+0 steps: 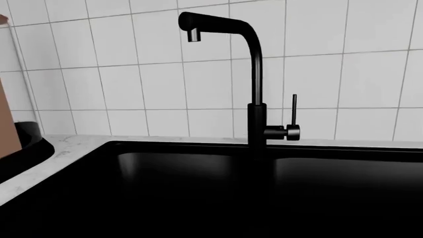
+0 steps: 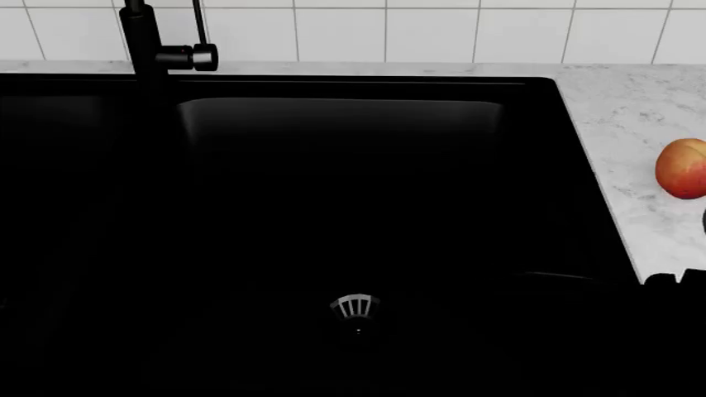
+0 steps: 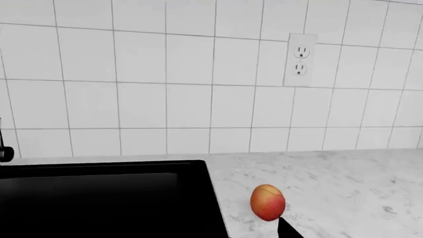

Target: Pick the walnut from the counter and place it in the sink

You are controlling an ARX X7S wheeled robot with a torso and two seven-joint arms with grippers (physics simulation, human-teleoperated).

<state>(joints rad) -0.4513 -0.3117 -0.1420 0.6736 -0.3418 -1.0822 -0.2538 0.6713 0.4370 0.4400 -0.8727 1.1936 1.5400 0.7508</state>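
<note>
The walnut is not in any view. The black double-basin sink (image 2: 331, 116) fills most of the head view, with a silver drain strainer (image 2: 355, 307) in the near basin; it also shows in the left wrist view (image 1: 198, 163) and the right wrist view (image 3: 99, 198). The white marble counter (image 2: 640, 107) lies to the sink's right. Of my right gripper only one black fingertip (image 3: 286, 229) shows, just in front of a red-orange peach (image 3: 268, 202). My left gripper cannot be made out against the black sink.
The peach (image 2: 683, 168) lies on the counter at the right edge of the head view. The black faucet (image 1: 254, 74) stands behind the sink divider. A wall outlet (image 3: 299, 60) sits on the white tiles. A brown object (image 1: 7, 124) and a black item (image 1: 26, 144) stand left of the sink.
</note>
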